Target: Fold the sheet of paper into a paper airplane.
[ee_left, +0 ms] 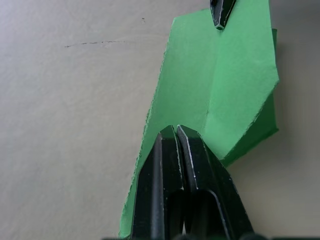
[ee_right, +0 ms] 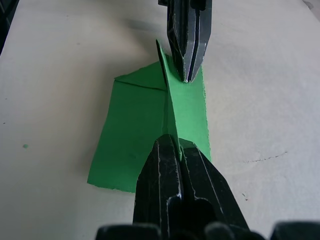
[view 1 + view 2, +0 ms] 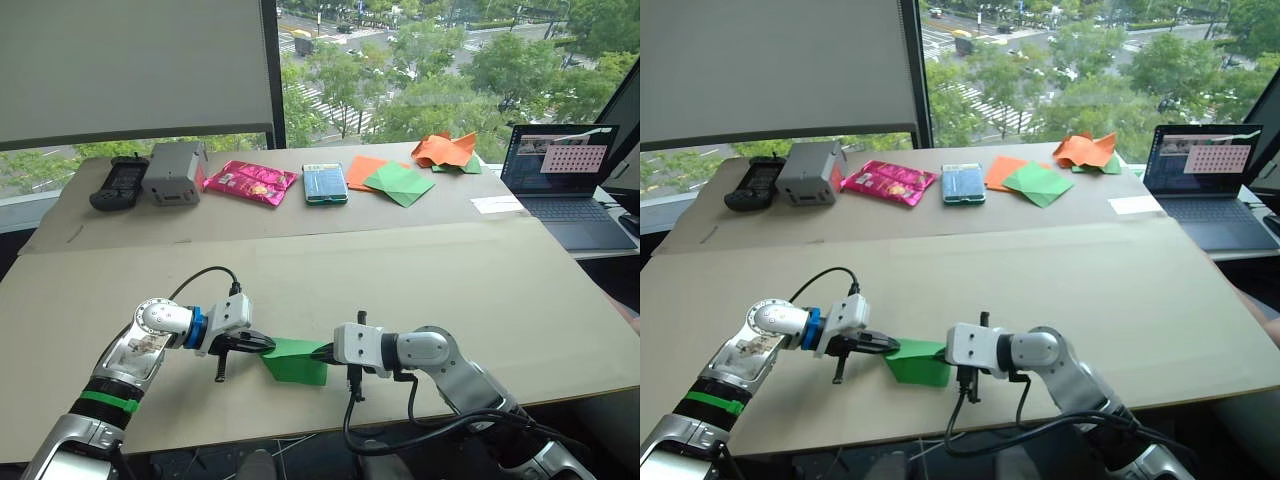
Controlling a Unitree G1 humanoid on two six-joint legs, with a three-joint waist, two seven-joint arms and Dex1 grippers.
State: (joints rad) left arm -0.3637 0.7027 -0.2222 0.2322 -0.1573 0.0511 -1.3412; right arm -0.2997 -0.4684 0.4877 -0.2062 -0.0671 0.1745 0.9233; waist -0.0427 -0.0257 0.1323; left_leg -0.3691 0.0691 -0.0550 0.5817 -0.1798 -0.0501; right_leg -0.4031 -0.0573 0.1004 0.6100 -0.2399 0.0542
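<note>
The sheet of paper, bright green and folded into a layered wedge with a raised middle crease, sits near the front edge of the tan table. My left gripper is shut on its left end, and its fingers are pressed together over the green paper. My right gripper is shut on the opposite end. Its fingers pinch the upright crease of the paper. The two grippers face each other tip to tip across the paper.
On the back table lie a black handheld device, a grey box, a pink packet, a blue packet, flat orange and green sheets and crumpled orange paper. An open laptop stands at the right.
</note>
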